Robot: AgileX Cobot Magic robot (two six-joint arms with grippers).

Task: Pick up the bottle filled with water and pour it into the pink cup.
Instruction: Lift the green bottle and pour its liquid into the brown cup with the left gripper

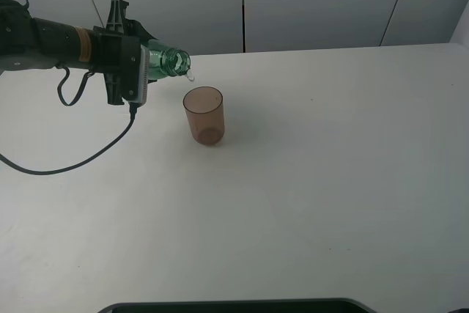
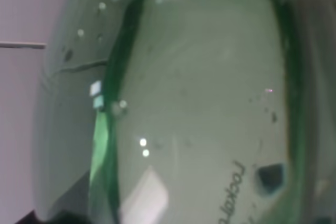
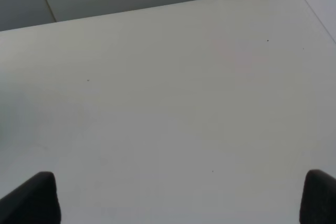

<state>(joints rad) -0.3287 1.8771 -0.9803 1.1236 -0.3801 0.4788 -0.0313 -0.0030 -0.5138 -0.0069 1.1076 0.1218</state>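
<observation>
My left gripper (image 1: 141, 71) is clamped on the bottle (image 1: 168, 61), which is tilted with its mouth over the left rim edge of the pink cup (image 1: 203, 116); a weak stream would likely fall just inside the cup.

sideways, cut-off lettering (image 2: 229, 192), roughly "rockop", shows through the bottle (image 2: 210, 87).

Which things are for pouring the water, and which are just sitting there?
For the job:
- bottle
- cup
- left gripper, holding the bottle

Just there:
- black cable
- dark shape at the front
- right gripper, open and empty
</observation>
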